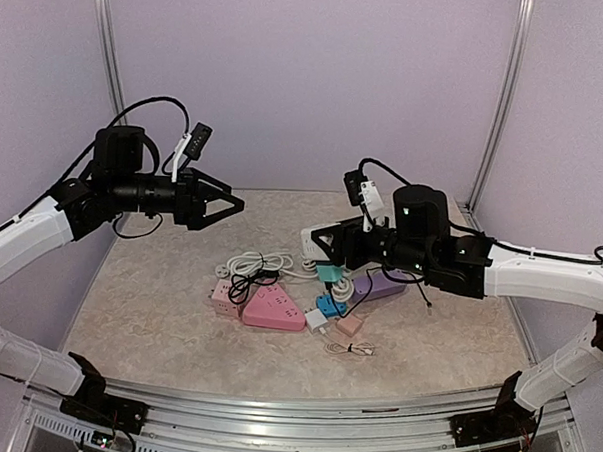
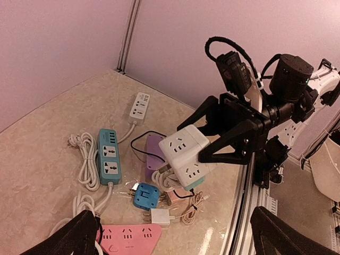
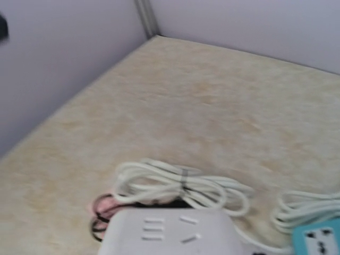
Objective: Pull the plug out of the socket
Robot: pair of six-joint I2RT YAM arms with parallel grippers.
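A white cube socket point(image 2: 183, 154) shows smooth plastic with a soft sheen. The tabletop point(image 1: 148, 309) has a beige, marbled finish, faintly shiny. The pink power strip point(image 1: 273, 310) and the teal power strip point(image 2: 109, 156) look like smooth satin plastic. The near rail point(image 1: 303, 411) is ribbed, silvery metal.

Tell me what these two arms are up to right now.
The right gripper is clamped on a white cube socket and holds it up off the table. The left gripper hangs in the air across from it, jaws wide open and empty. A pink power strip, a teal power strip and loose cords lie on the table below.
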